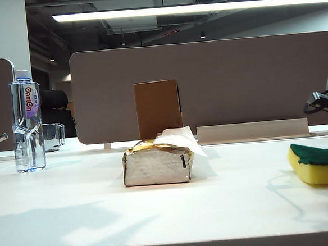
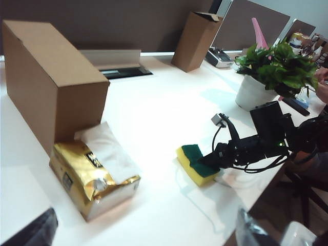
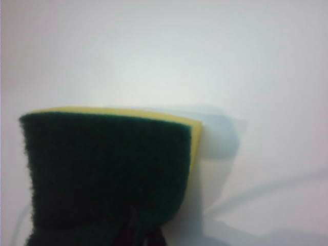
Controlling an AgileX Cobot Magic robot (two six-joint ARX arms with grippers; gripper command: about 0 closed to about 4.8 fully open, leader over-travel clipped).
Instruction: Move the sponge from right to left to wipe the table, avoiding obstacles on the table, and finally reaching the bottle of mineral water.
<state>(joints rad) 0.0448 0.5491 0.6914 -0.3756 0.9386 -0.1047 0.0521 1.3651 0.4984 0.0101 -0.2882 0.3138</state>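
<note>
At the far left of the table point(image 1: 75, 219), the bottle point(image 1: 27, 121) is seen standing upright, with a glass mug point(image 1: 53, 136) just behind it to the right. The left gripper is not clearly shown in any view; its jaws are read as spread wide, with nothing seen between them. In the middle, the tissue pack point(image 1: 157, 163) is found lying with white tissue poking from its top, and the brown box point(image 1: 158, 108) is stood just behind it. At the far right edge, the sponge point(image 1: 317, 163) is pressed on the table, green side up, and is clamped by the closed right gripper point(image 2: 207, 160), well apart from the bottle.
</note>
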